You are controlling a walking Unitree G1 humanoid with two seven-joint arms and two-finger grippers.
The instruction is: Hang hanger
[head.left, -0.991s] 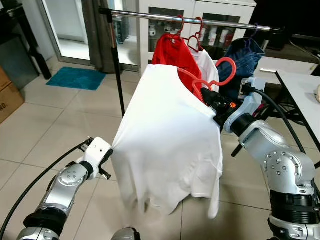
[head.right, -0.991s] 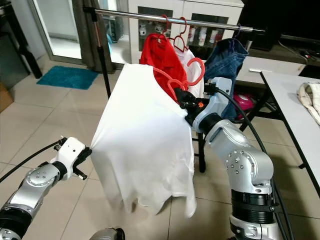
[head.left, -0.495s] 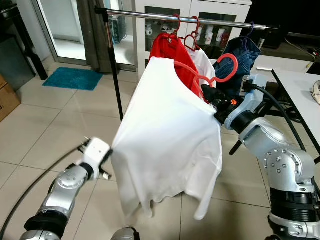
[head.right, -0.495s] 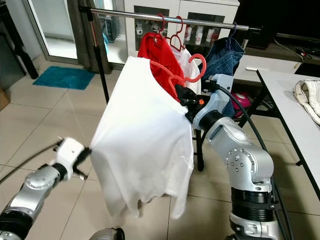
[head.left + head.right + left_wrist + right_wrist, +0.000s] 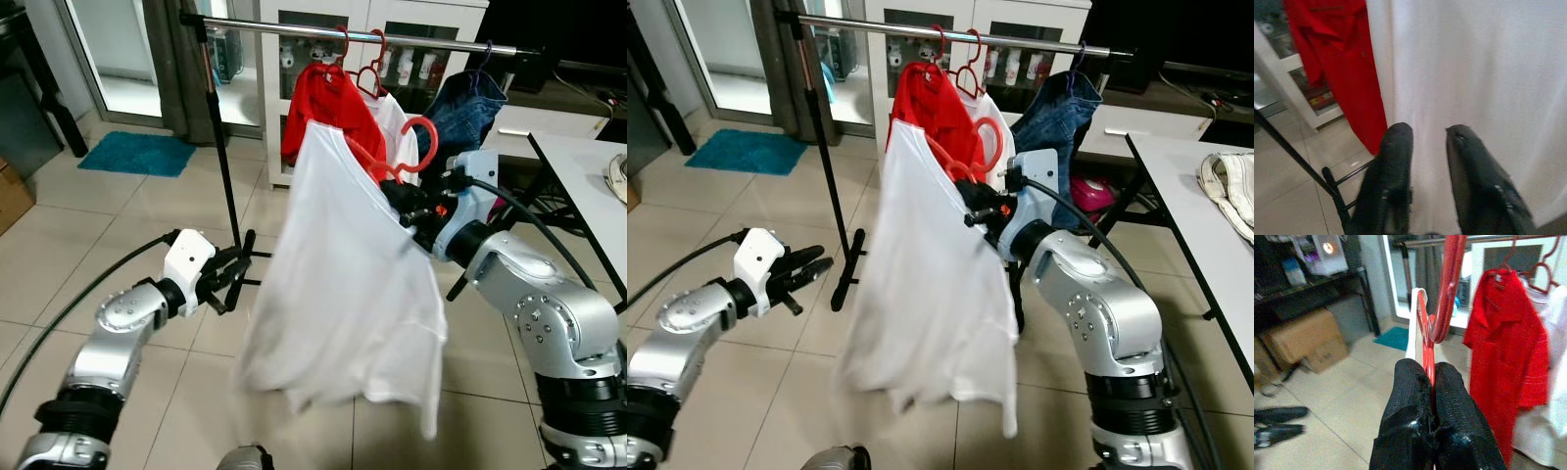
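Below the rail (image 5: 392, 37), a red hanger (image 5: 416, 147) carries a white shirt (image 5: 348, 294). The right gripper (image 5: 1428, 377) pinches the hanger; the left gripper (image 5: 233, 274) is parted, empty.

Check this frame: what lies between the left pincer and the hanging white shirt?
Nothing: in the left eye view the left pincer sits open beside the white shirt, with just floor tiles and the rack's black foot showing behind that gap.

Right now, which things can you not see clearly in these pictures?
- Red hanger: its shoulders, head views, covered by the white shirt.
- White shirt's hem: head views, motion-blurred.
- Cloth on the table: head views, cut by the edge.
- Bottles in the cabinet: too small.
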